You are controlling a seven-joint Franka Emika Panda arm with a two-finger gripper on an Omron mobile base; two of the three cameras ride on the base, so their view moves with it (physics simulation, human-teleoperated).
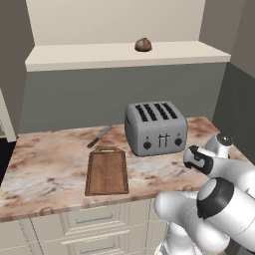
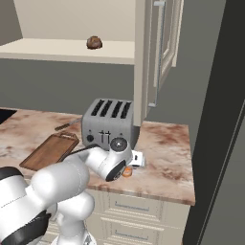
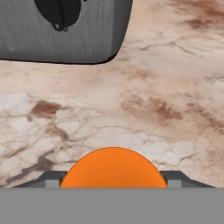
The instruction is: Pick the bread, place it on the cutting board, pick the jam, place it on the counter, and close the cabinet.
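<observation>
A grey four-slot toaster [image 1: 156,128] stands upright, its front with two dark knobs and two levers facing the cameras; the hand view shows its lower front corner [image 3: 65,30] with one dark knob. A knife [image 1: 99,136] with a brown handle lies flat just to the left of the toaster, set at a slant, its pale blade end pointing toward the toaster's rear.

Setting: I see a home kitchen.
Worktop: marbled counter [image 1: 45,169] over cream drawers [image 1: 89,219].
Appliance: grey four-slot toaster [image 1: 155,128].
Storage: cream wall cabinet [image 2: 160,43].
</observation>
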